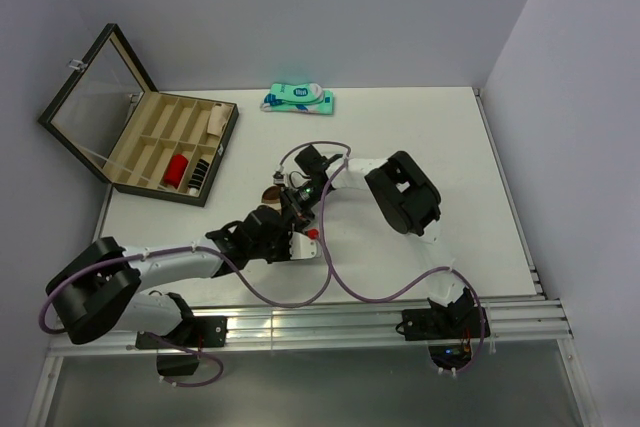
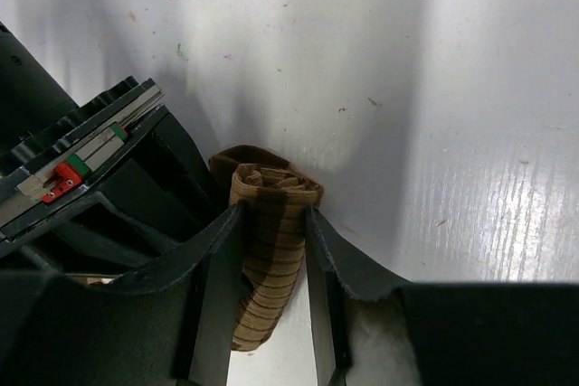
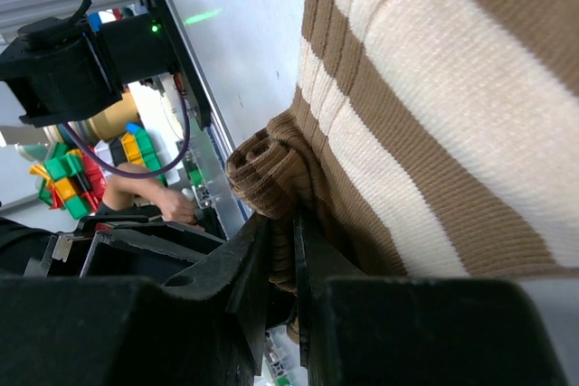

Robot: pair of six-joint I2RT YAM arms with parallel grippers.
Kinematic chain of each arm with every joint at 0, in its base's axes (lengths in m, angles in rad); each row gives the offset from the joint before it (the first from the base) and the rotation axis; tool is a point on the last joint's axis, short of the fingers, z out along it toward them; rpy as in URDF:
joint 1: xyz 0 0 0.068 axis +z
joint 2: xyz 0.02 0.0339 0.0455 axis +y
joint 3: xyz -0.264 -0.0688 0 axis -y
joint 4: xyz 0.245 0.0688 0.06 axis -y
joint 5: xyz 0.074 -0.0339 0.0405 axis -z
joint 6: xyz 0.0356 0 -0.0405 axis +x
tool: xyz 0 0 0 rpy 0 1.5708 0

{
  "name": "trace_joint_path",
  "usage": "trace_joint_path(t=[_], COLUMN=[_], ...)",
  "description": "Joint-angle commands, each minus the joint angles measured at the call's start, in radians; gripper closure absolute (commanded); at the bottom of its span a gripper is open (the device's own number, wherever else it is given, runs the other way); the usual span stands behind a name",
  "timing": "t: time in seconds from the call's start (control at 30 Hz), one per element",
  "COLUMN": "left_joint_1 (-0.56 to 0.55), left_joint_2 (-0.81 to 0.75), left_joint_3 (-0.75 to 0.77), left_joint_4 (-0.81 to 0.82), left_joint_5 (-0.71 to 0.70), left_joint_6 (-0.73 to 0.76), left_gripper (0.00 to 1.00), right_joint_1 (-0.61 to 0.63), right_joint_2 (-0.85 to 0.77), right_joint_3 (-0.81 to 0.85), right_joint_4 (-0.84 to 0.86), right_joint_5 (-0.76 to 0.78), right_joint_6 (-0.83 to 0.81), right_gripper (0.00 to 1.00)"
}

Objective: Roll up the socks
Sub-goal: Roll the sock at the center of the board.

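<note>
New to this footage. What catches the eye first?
Mid-table, the left gripper clamps the rolled end of the brown sock, while the right gripper pinches its banded fabric. An open compartment box stands far left; a teal package lies at the far edge.

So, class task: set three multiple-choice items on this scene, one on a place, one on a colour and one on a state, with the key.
1. Where does the teal-and-white package lie?
A. on the floor
B. at the table's far edge
C. at the near edge

2. What colour is the sock between the left gripper's fingers?
A. red
B. blue
C. brown with tan bands

3. How is the compartment box's lid?
A. raised open
B. shut
C. taken off

Key: B, the top view shows it by the back wall. C, the left wrist view shows brown and tan stripes. A, the lid stands up and the compartments show.
</note>
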State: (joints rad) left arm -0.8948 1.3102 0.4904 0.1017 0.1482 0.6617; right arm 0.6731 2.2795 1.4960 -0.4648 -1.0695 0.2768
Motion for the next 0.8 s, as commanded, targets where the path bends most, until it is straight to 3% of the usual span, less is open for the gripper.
trace_joint_path(t=[0.0,0.1,0.27,0.43,0.63,0.77], left_joint_1=[0.037,0.037,0.048,0.077,0.123,0.145], left_joint_2=[0.030,0.050,0.078,0.069,0.052,0.044], left_joint_3=[0.033,0.045,0.059,0.073,0.086,0.094], left_joint_4=[-0.057,-0.088,-0.141,-0.172,-0.194,-0.198], left_joint_5=[0.007,0.019,0.047,0.096,0.157,0.200], left_joint_6=[0.010,0.013,0.004,-0.014,-0.040,-0.062], left_gripper=[0.62,0.65,0.84,0.99,1.00,1.00], right_joint_1=[-0.004,-0.006,-0.004,-0.006,-0.010,-0.041], right_joint_2=[0.009,0.002,-0.040,-0.152,-0.285,-0.365], right_joint_3=[-0.051,-0.062,-0.095,-0.172,-0.264,-0.342], right_joint_4=[-0.012,0.001,0.037,0.115,0.213,0.284], right_joint_5=[0.169,0.181,0.246,0.336,0.465,0.526], right_joint_6=[-0.021,-0.013,0.016,0.079,0.182,0.240], right_gripper=[0.83,0.83,0.81,0.67,0.57,0.55])
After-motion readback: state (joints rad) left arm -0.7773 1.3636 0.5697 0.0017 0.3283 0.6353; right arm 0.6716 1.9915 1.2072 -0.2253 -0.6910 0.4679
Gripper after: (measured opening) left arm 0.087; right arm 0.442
